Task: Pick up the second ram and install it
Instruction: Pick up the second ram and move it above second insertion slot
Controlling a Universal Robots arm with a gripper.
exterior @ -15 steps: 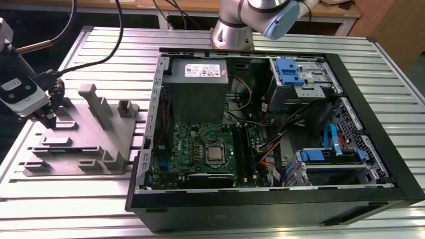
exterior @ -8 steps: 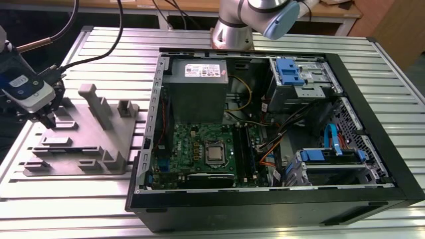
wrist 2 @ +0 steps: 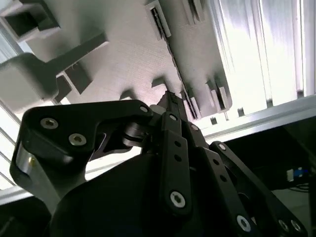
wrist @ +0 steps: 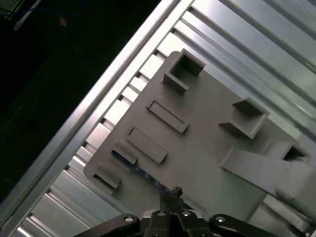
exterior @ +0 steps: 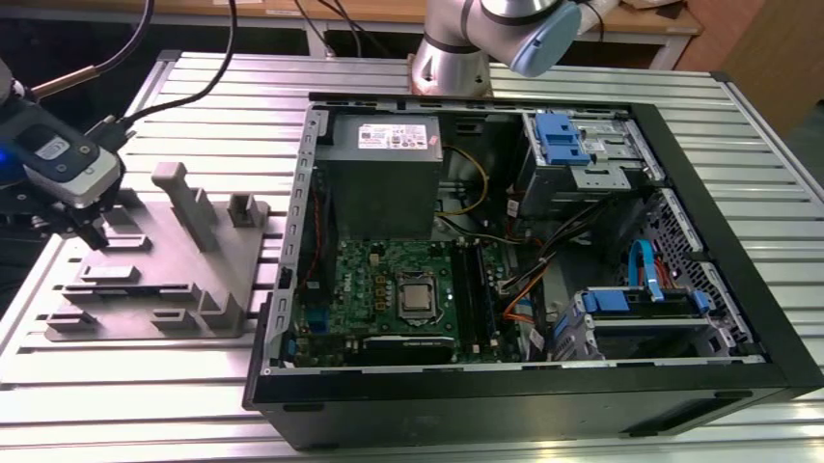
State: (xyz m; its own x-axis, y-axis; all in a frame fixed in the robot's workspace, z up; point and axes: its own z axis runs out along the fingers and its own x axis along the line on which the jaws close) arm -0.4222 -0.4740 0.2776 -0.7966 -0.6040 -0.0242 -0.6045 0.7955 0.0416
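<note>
Pincer (wrist: 174,192): we see it clamped on the second ram (wrist: 134,169), at that strip's upper edge.
Second ram: on edge in a slot of the grey fixture (exterior: 193,285) (blue glints along it).
Computer case (exterior: 734,299): open, well apart, toward the exterior view's right.

A ribbed aluminium table (exterior: 258,72) stands before a wooden desk (exterior: 361,10).
</note>
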